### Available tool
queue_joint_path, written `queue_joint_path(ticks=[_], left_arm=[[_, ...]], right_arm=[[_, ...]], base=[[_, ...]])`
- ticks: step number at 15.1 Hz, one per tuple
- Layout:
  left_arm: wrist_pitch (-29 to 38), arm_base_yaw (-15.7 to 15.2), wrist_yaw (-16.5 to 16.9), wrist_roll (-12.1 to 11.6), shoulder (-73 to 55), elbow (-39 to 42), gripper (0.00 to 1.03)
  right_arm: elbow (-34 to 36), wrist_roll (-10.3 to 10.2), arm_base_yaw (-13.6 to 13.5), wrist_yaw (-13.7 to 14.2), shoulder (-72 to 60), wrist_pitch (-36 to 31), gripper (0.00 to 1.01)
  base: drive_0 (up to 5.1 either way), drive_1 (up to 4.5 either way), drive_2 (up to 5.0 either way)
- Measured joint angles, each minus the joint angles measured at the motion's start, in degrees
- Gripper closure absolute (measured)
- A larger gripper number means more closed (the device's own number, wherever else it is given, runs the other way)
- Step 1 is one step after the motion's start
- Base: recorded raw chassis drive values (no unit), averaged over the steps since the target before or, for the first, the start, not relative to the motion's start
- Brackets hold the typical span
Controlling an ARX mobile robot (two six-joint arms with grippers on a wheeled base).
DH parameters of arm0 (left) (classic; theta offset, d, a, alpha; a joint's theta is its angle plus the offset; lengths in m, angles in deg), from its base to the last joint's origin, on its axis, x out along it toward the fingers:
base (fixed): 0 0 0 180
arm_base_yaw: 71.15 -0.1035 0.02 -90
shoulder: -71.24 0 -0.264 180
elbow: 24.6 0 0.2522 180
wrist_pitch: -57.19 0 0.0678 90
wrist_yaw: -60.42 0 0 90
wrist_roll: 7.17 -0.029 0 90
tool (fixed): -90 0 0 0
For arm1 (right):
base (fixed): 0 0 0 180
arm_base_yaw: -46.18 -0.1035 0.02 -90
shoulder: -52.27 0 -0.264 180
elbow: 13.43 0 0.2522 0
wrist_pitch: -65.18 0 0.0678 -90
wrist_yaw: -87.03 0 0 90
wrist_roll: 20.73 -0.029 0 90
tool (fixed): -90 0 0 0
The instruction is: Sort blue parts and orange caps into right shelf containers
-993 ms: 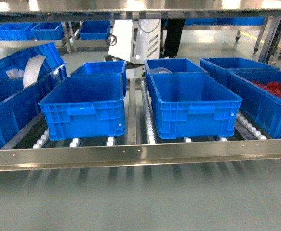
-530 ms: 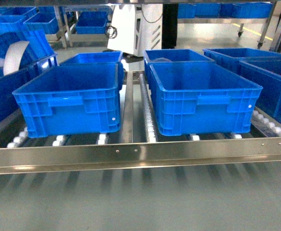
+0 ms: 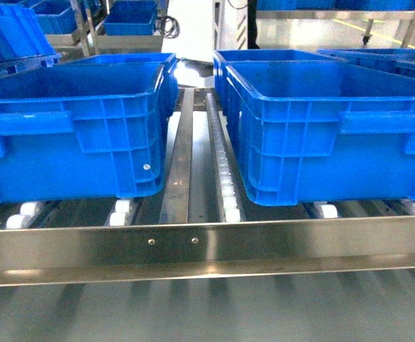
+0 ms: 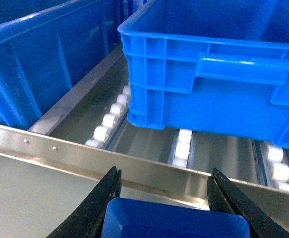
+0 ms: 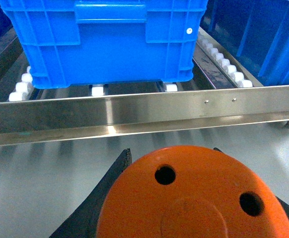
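A blue part [image 4: 176, 220] is held between the closed jaws of the left pincer [image 4: 169, 208], and an orange cap [image 5: 194, 198] is gripped by the right pincer [image 5: 184, 198]. Both are carried just short of the front rail [image 3: 207, 249] of the right shelf. Two crates [image 3: 72, 128] [image 3: 335, 128] sit at the front of the rollers [image 3: 228, 203], with more behind; nothing is seen inside the front two. Neither item is dropped yet, so both placements are judged to remain.

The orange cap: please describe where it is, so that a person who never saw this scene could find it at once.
Start at the steel front rail of the shelf, in the right wrist view. In front of it, the right gripper holds the orange cap. It is the only orange thing here, round, with small holes in its flat top; the crates behind the rail are blue.
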Motion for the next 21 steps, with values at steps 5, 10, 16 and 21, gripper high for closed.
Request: queue_joint_path(ticks=[5,10,16,21], left_arm=[[0.1,0.0,0.0,0.0,-0.2,0.0,0.58],[0.1,0.0,0.0,0.0,-0.1,0.0,0.58],[0.1,0.0,0.0,0.0,-0.1,0.0,0.58],[0.1,0.0,0.0,0.0,-0.1,0.0,0.58]], right_arm=[[0.0,0.0,0.0,0.0,-0.3,0.0,0.59],[0.0,0.0,0.0,0.0,-0.3,0.0,0.59],[0.0,0.0,0.0,0.0,-0.3,0.0,0.59],[0.0,0.0,0.0,0.0,-0.3,0.0,0.59]], base=[[0.0,0.00,0.0],[0.0,0.00,0.0],[0.0,0.00,0.0],[0.0,0.00,0.0]])
